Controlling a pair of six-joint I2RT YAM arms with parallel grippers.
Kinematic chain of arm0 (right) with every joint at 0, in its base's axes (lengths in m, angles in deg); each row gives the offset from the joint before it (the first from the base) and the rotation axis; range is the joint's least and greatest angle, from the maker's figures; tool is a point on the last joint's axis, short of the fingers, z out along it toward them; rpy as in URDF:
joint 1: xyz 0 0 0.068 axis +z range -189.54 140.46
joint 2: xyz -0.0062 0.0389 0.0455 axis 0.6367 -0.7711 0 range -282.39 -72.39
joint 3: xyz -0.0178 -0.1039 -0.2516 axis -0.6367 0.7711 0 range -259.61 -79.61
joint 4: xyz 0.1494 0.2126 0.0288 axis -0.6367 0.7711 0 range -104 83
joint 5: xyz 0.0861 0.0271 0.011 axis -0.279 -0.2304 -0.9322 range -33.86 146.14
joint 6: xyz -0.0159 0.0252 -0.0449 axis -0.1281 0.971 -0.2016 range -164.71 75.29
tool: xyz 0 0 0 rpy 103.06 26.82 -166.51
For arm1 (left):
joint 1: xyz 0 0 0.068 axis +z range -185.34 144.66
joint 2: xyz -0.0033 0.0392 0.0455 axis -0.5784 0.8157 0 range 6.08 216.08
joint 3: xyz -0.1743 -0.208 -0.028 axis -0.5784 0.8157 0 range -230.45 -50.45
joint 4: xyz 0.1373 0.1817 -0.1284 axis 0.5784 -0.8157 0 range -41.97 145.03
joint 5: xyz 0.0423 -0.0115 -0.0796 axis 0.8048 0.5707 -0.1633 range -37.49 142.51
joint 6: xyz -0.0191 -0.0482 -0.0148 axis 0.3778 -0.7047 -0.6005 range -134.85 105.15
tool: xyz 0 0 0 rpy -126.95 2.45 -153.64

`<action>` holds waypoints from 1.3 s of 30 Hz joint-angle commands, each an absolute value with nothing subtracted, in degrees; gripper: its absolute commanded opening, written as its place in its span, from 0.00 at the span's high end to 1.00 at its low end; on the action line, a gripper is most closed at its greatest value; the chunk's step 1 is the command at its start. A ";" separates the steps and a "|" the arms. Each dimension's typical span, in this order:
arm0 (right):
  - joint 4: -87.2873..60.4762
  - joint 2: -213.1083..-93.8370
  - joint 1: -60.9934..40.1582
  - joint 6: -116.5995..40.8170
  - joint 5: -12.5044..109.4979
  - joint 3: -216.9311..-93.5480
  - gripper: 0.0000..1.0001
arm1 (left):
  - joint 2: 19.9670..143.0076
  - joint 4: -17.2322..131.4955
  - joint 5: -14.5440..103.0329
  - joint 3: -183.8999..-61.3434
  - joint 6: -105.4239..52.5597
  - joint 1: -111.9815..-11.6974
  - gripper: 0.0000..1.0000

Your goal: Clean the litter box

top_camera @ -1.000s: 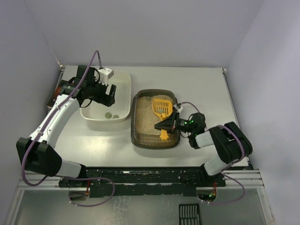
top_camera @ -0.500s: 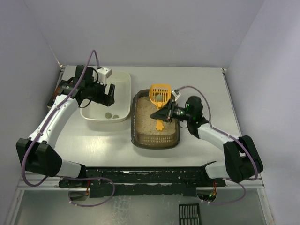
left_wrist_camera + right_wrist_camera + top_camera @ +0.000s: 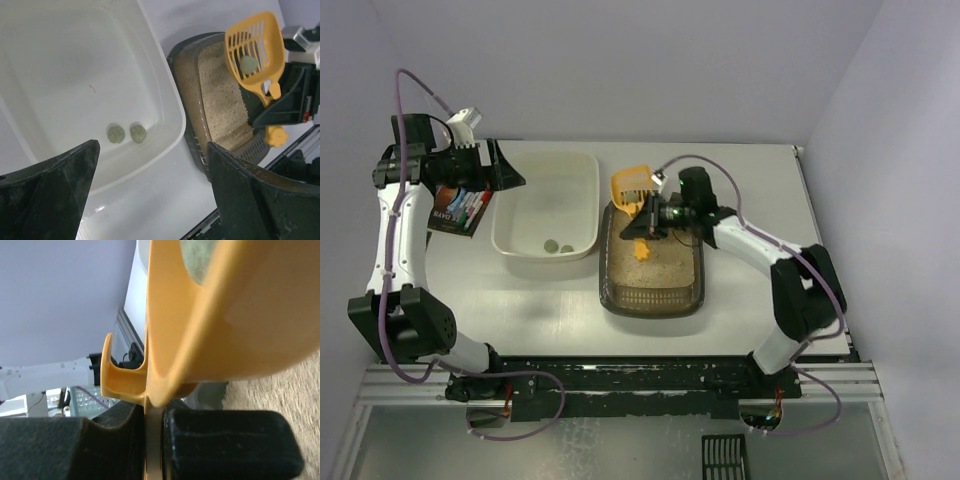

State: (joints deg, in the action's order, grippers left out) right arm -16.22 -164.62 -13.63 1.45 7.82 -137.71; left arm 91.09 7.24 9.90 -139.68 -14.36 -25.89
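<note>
My right jaws pinch the yellow scoop (image 3: 631,186), clump (image 3: 248,64) aboard, over the litter box's (image 3: 653,300) far edge; my left jaws gape wide.

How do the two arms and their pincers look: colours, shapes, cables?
The left arm and right arm have white links, black joints and a loose purple cable each. The left pincer has black wedge-shaped fingers; the right pincer has black blocky ones. A red light shows at the right wrist.

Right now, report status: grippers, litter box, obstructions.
Left gripper open, left of white tub. Right gripper shut on yellow scoop, one clump aboard, above litter box far-left corner. Two clumps in tub. Nothing between scoop and tub.
</note>
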 commanded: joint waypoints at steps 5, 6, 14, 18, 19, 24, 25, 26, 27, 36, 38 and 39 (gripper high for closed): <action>5.07 -180.90 -5.38 -9.66 14.98 -167.42 1.00 | 87.15 5.11 14.02 -140.43 -21.98 -24.70 0.01; 9.44 -183.95 -4.41 -11.73 16.97 -171.95 1.00 | 85.89 6.06 16.32 -139.85 -23.24 -24.66 0.01; 36.79 -200.10 2.26 -21.14 37.46 -202.05 1.00 | 81.41 9.99 35.06 -138.78 -27.67 -24.70 0.01; 48.48 -206.73 5.69 -23.80 51.24 -216.99 1.00 | 80.99 11.31 50.26 -139.32 -30.67 -24.61 0.01; 49.99 -207.83 6.48 -24.39 53.81 -219.05 1.00 | 80.67 11.76 52.05 -139.18 -31.27 -24.56 0.01; 50.98 -207.32 11.16 -28.17 66.32 -218.41 1.00 | 78.41 14.24 57.56 -138.33 -32.90 -24.61 0.01; 51.03 -207.04 12.13 -28.91 69.01 -217.78 1.00 | 78.15 14.51 57.43 -138.26 -32.81 -24.62 0.01; 50.97 -206.81 12.89 -29.49 71.51 -217.08 1.00 | 78.07 14.47 57.27 -138.30 -32.90 -24.57 0.01; 51.07 -206.78 13.45 -29.97 73.54 -216.57 1.00 | 78.10 14.29 57.29 -138.40 -33.02 -24.61 0.01; 50.99 -206.57 18.12 -33.94 90.75 -214.85 1.00 | 78.77 13.38 55.63 -137.87 -32.56 -24.62 0.01; 50.17 -205.95 18.22 -34.25 90.91 -213.84 1.00 | 78.61 13.51 55.62 -137.58 -32.42 -24.60 0.01; 49.51 -205.53 18.20 -34.40 90.98 -213.15 1.00 | 78.59 13.54 55.38 -137.56 -32.17 -24.59 0.01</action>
